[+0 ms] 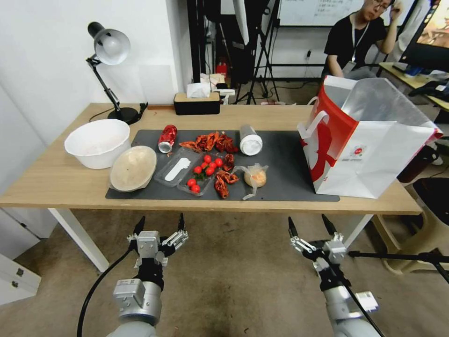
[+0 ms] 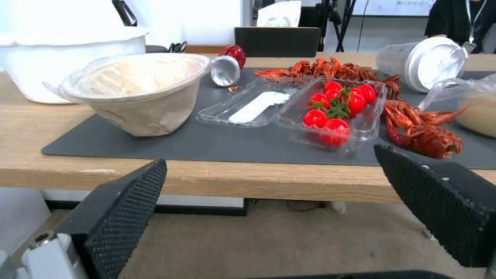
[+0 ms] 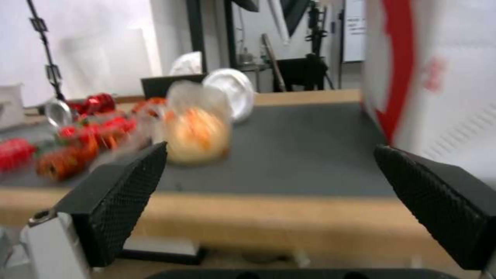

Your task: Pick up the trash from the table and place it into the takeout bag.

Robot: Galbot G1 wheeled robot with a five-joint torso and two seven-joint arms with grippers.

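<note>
Grey mat (image 1: pixel 285 154) groups the trash near me; I hold left gripper (image 1: pixel 159 224) and right gripper (image 1: pixel 311 227) just above tabletop (image 1: pixel 56 180) height, jaws open, empty.

White wall (image 1: pixel 47 56) rises behind a black-armed desk lamp (image 1: pixel 110 47); grey-brown floor (image 1: pixel 234 262) below. Far off stand tripods (image 1: pixel 262 51) and perhaps a whiteboard (image 1: pixel 313 11).

Right gripper (image 3: pixel 269 182) open before table (image 3: pixel 269 213) edge; knotted bag (image 3: pixel 199 133) on mat (image 3: pixel 310 155).
</note>
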